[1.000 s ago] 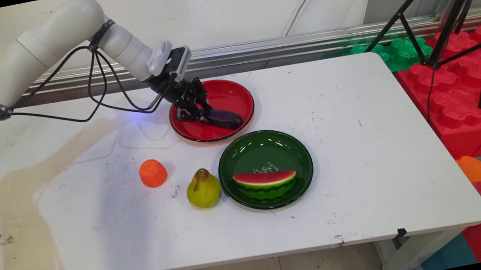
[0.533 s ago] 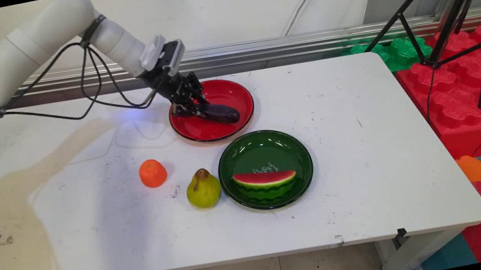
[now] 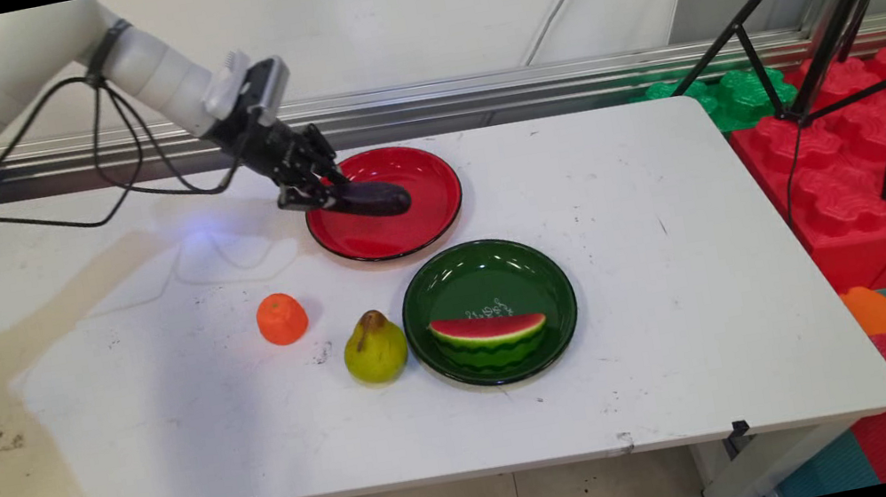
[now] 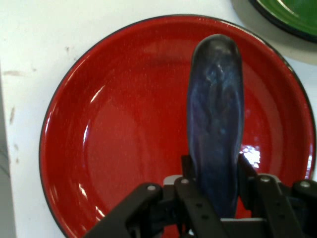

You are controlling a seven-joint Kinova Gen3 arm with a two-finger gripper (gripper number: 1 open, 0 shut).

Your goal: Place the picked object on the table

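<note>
The black two-finger claw (image 3: 326, 196) (image 4: 214, 191) is squeezed tight on one end of a long, dark purple eggplant (image 3: 372, 198) (image 4: 215, 119), holding it up over the round red plate (image 3: 421, 225) (image 4: 114, 134) on the white table (image 3: 677, 245).

A robotics lab: camera tripod (image 3: 835, 12) and foam blocks (image 3: 868, 150) beside a white table (image 3: 688, 315).

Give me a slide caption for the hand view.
End effector shut on a dark purple eggplant, held above a red plate.
</note>
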